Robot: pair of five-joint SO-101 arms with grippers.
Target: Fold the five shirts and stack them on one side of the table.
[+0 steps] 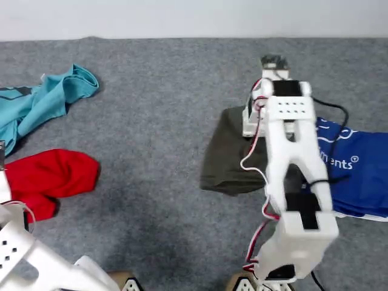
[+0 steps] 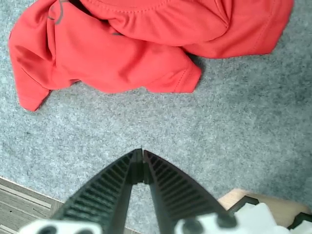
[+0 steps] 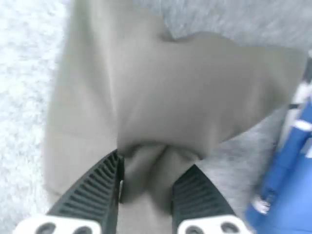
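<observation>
Right gripper (image 3: 155,163) pinches a bunched fold of the olive fabric shirt (image 3: 161,87); left gripper (image 2: 143,152) hangs closed near the crumpled red shirt (image 2: 136,53).

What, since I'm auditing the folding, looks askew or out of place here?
Nothing looks damaged, but the red shirt and teal shirt lie crumpled and unfolded. The right gripper pinches a bunched fold of the olive shirt, next to the blue shirt.
</observation>
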